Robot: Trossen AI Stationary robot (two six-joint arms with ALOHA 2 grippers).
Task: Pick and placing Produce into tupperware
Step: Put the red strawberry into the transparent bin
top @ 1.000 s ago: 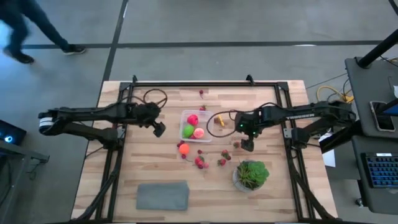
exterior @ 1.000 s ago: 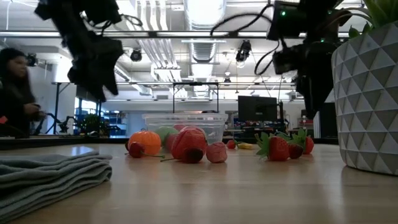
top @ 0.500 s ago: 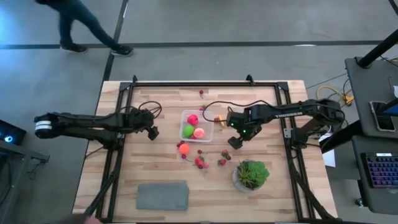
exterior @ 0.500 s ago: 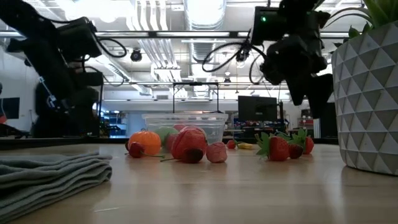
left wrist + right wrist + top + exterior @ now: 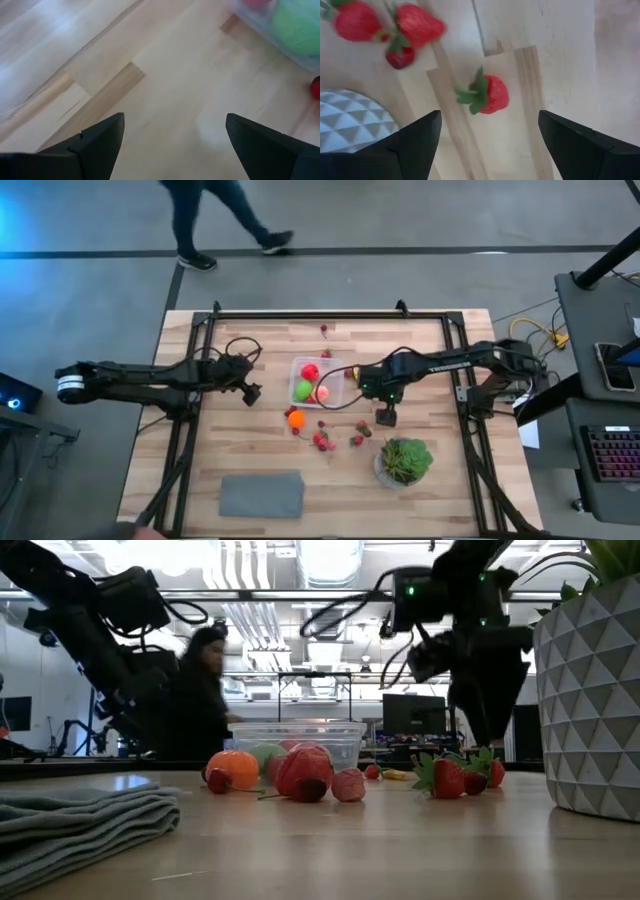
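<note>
The clear tupperware [image 5: 316, 382] stands mid-table and holds a red, a lime-green and a pink-peach fruit. An orange fruit [image 5: 295, 419] and several small strawberries [image 5: 323, 441] lie on the wood near it. My right gripper [image 5: 385, 417] points down, open. One strawberry [image 5: 490, 95] lies on the table between and just ahead of its fingers, untouched. My left gripper [image 5: 250, 392] is open and empty, left of the tupperware [image 5: 280, 30], low over bare wood.
A leafy plant in a white faceted pot [image 5: 403, 461] stands close to my right gripper on its near side. A grey mat [image 5: 262, 495] lies near the front edge. One cherry [image 5: 325, 330] lies by the far edge. A person [image 5: 225, 210] walks beyond the table.
My right gripper has shifted toward the table's left and now points down over a strawberry beside the plant pot. My left gripper has drawn back a little toward the table's left edge and come lower. A person has walked along behind the table.
</note>
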